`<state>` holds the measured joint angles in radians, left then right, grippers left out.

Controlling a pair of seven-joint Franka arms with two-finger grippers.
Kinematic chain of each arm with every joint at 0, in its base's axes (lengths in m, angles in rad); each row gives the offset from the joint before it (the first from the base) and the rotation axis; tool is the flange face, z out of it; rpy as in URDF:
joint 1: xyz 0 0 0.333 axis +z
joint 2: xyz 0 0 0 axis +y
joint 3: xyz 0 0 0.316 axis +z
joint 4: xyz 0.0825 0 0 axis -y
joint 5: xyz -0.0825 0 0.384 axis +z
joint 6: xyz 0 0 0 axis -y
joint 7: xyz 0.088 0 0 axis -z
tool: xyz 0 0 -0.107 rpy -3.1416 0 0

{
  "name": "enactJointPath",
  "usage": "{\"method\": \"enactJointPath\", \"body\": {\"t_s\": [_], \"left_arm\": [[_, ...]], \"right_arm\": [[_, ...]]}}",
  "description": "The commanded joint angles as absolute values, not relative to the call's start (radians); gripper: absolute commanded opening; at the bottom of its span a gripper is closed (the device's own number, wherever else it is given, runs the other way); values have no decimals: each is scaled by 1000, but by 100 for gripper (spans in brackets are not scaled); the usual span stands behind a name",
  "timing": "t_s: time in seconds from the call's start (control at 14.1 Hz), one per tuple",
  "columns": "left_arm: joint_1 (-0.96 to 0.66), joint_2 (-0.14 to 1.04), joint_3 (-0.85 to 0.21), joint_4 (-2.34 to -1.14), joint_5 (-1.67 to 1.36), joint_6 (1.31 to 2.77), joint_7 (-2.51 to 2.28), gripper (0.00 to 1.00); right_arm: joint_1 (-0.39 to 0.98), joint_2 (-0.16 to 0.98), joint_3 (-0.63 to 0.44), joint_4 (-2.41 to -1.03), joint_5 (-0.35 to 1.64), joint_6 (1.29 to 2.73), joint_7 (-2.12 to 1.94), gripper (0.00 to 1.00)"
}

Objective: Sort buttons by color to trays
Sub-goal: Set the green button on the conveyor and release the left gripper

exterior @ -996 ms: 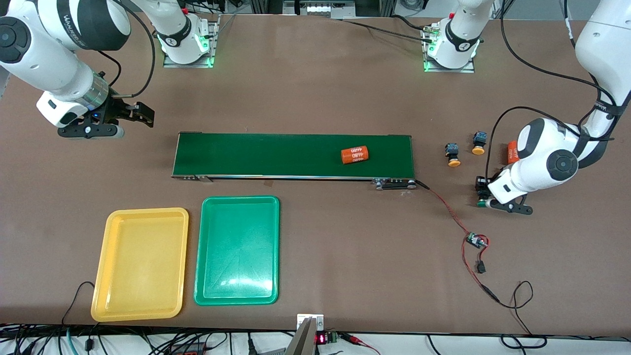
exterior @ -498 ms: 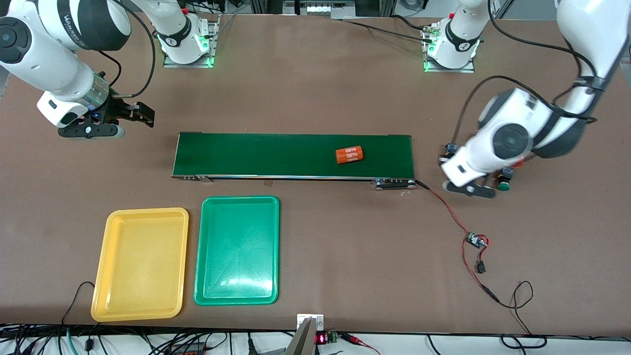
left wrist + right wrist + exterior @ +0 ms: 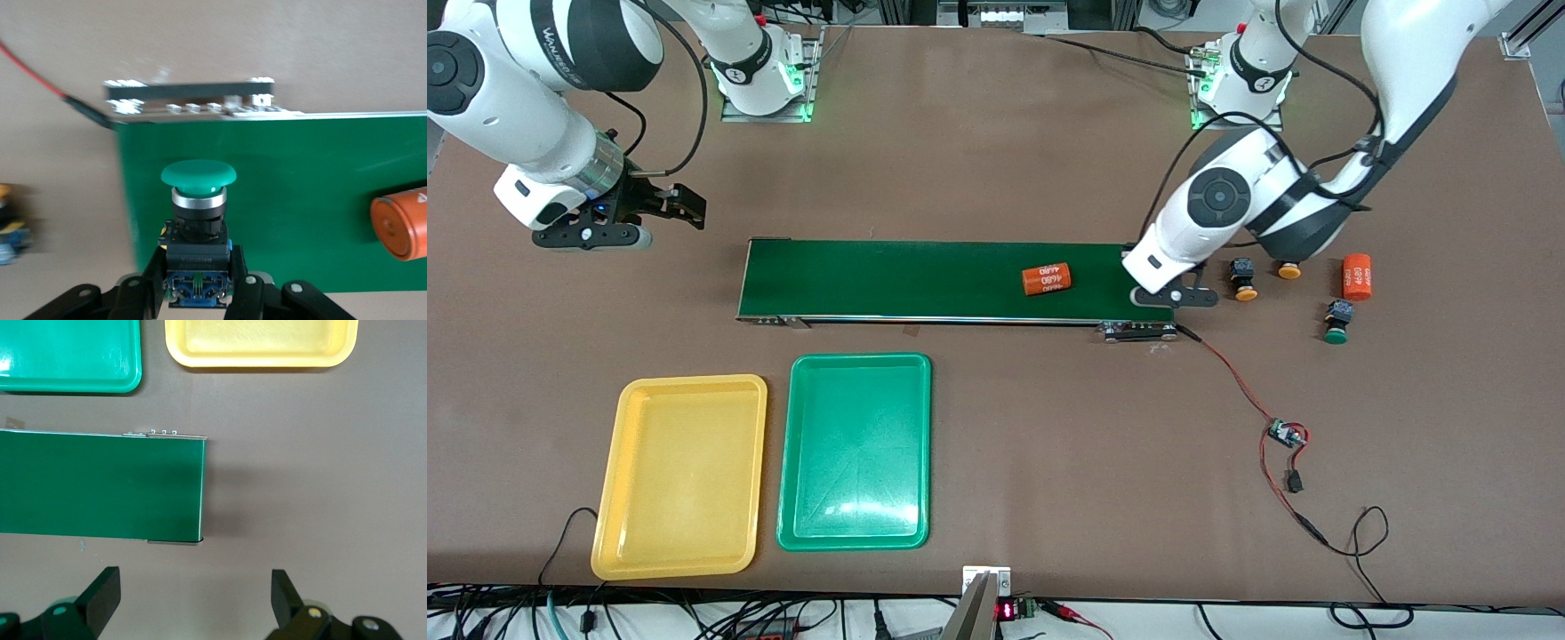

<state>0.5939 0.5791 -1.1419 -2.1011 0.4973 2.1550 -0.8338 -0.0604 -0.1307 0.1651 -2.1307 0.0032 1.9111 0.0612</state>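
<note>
Between your left gripper's (image 3: 198,283) closed fingers sits a green-capped button (image 3: 198,175), on its side, over the conveyor belt's (image 3: 925,280) end. Lower until its side meets the belt just below, short of the orange cylinder (image 3: 1046,279), then release. Your right gripper (image 3: 193,597) waits wide open, empty, by the belt's opposite end.

green button (image 3: 198,175) — yellow tray (image 3: 680,476), green tray (image 3: 855,451)

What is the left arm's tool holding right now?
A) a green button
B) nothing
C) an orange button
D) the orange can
A: the left wrist view shows the left tool shut on the black-and-blue body of a green button, held over the end of the green belt.
</note>
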Motion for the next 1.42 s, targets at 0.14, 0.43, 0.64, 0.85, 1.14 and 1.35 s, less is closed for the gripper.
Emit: {"method": "enactJointPath", "body": {"t_s": [0.14,0.43,0.64,0.85,1.14,1.35], "left_arm": [[606,586,-1144,-2132,523,2223,-862,63],[614,577,-1152,-2122,525,2217,-851,100],[632,539,-1160,-2050,525,2084,-793,100],[682,538,-1140,-1942,526,1869,-600,100],[896,545,-1135,-1940,526,1856,-310,100],[943,548,-1073,-1944,590,1862,-226,99]], "right_arm": [[-58,-152,166,-2148,17,1914,63,100],[-58,-152,166,-2148,17,1914,63,100],[-58,-152,166,-2148,17,1914,63,100],[-58,-153,166,-2148,17,1911,63,100],[-58,-152,166,-2148,17,1911,61,100],[-58,-152,166,-2148,15,1910,58,100]]}}
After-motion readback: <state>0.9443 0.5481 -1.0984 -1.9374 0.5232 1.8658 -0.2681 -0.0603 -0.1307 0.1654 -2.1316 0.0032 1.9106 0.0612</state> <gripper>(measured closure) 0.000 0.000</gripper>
